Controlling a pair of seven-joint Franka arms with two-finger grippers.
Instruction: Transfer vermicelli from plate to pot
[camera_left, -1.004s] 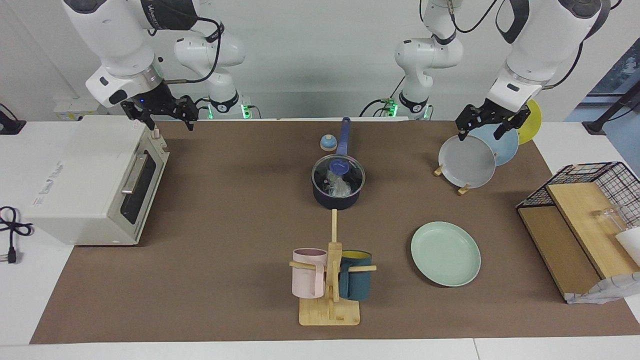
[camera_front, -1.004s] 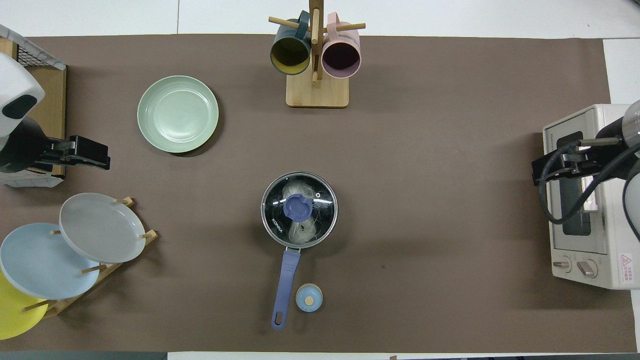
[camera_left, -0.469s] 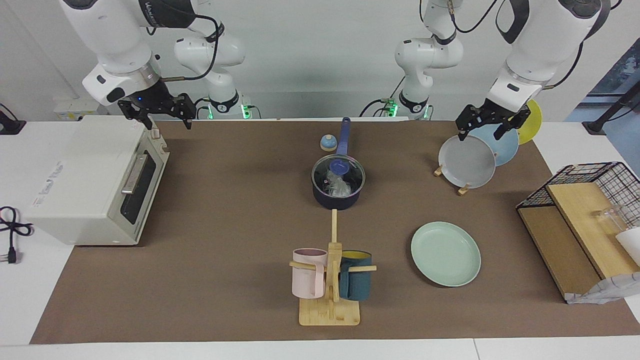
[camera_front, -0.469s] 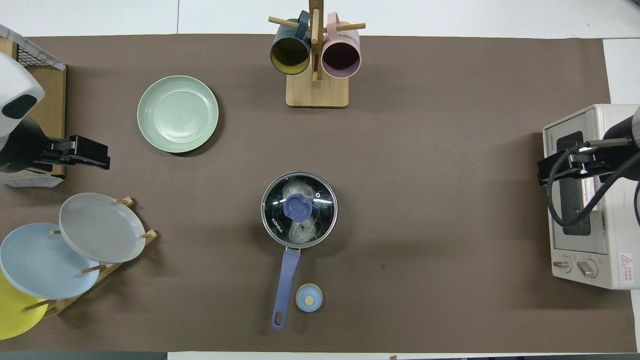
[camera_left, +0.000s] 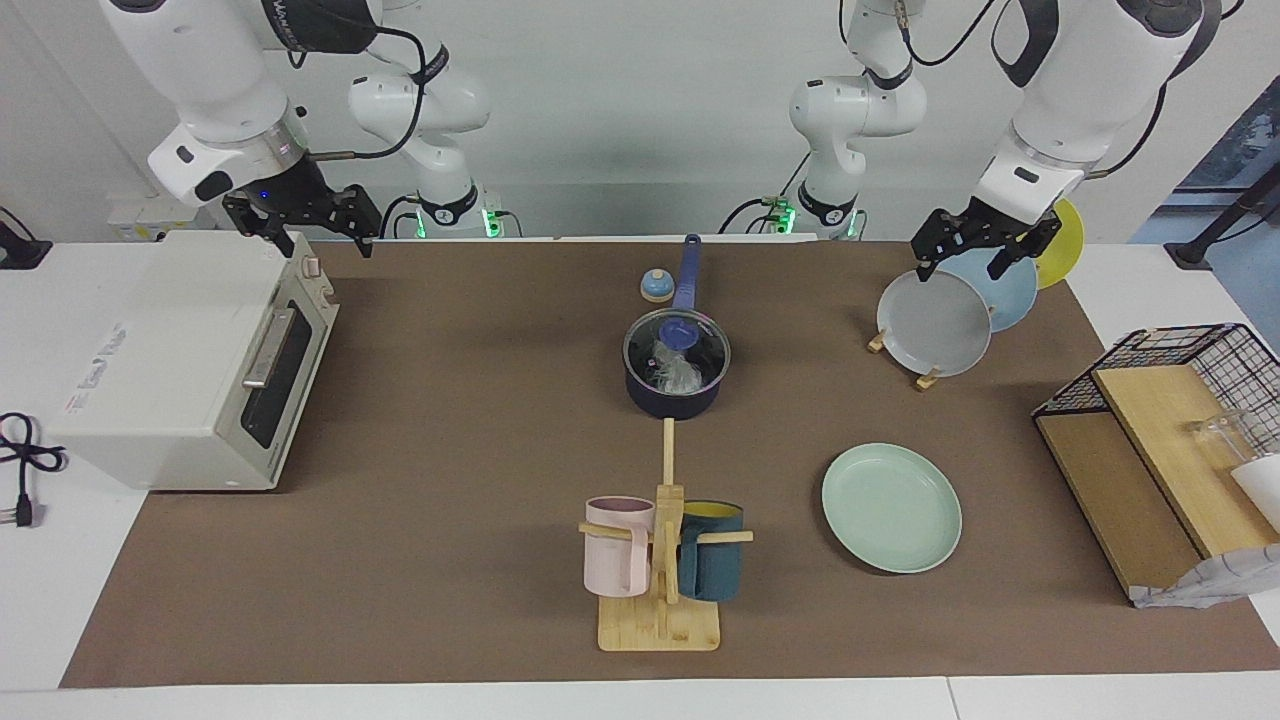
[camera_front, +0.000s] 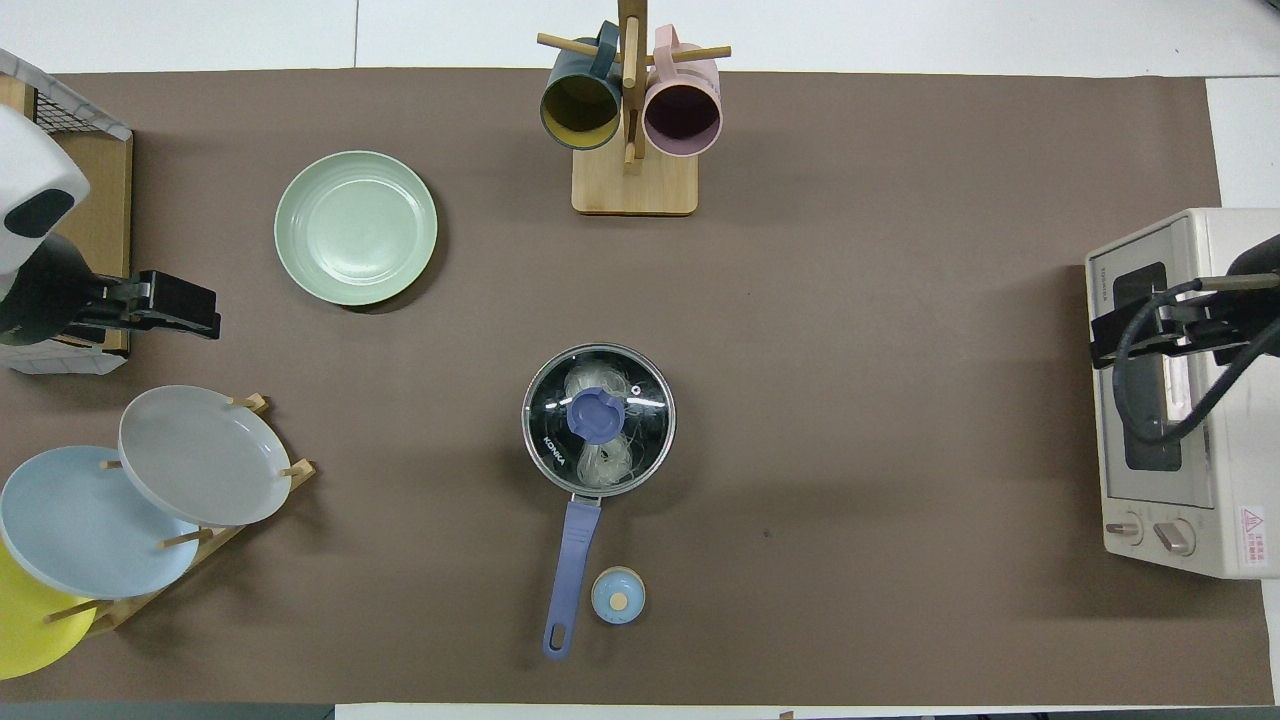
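We see the pot (camera_left: 676, 376) mid-table on the brown mat (camera_left: 480, 420), glass lid (camera_front: 598, 418) on, vermicelli (camera_front: 600, 455) inside under the lid; handle points toward the robots. The plate (camera_left: 891, 507) sits bare, farther from the robots than the pot, toward the left arm's end of the table, well apart from the pot. Wide bare mat lies between pot and toaster oven (camera_left: 180, 365), and between pot and plate. The mug rack (camera_left: 660, 560) stands near the mat's edge farthest from the robots, with pink mug (camera_left: 617, 545) and teal mug (camera_left: 712, 562) hanging on it.

Left gripper (camera_left: 985, 250) is up between the dish rack's grey plate (camera_left: 933, 323) and the wire basket, fingers apart, holding nothing. Right gripper (camera_left: 300, 220) is up by the toaster oven's door side, fingers spread, empty.

In the overhead view the right gripper (camera_front: 1150, 330) is half cut off at the frame edge and tangled with cable, so its fingers are hard to read there; the facing view shows them. The overhead view shows the noodles on both sides of the lid knob; the facing view shows only a whitish clump. The wire basket (camera_left: 1180, 400) is cut off at the frame edge in both views. A small blue timer (camera_front: 618, 596) sits just beside the pot handle
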